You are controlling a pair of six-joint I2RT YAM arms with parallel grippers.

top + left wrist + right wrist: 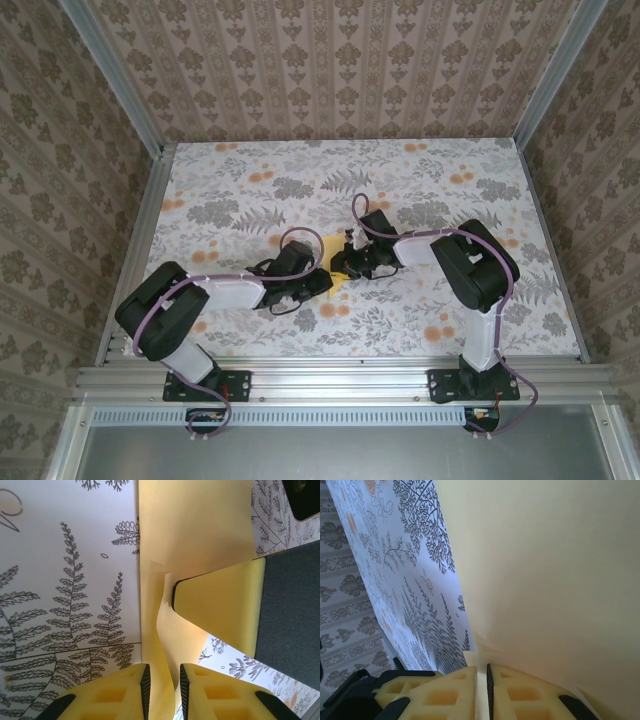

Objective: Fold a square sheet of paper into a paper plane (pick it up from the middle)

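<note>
- In the top view both arms reached inward over the floral-printed table (250,190), and their grippers met near its middle.
- The sheet of paper (338,284) lay there between the two grippers as a small bright-yellow patch, mostly hidden under the black wrists.
- The left gripper (316,283) came in from the left, and the right gripper (346,265) came from the right, just beside it.
- In the left wrist view the sheet of paper (195,525) lay flat on the fern print further out, while nearer the camera it rose off the table in a curved ridge.
- That ridge ran into the left gripper (165,668), whose jaws stood only a narrow gap apart with the paper between the pads.
- A sliver of table showed beside the ridge, so I could not tell whether the pads were actually clamping it.
- One yellow finger (215,610) of the right gripper sat on the sheet in that view, its tip at the start of the ridge.
- In the right wrist view the right gripper (481,669) was almost fully closed, with a thin edge of the paper pinched between its pads.
- Beyond those fingers the sheet of paper (555,580) spread wide and smooth, with a small crease near the pinch.
- The printed table (420,580) lay to its left.
</note>
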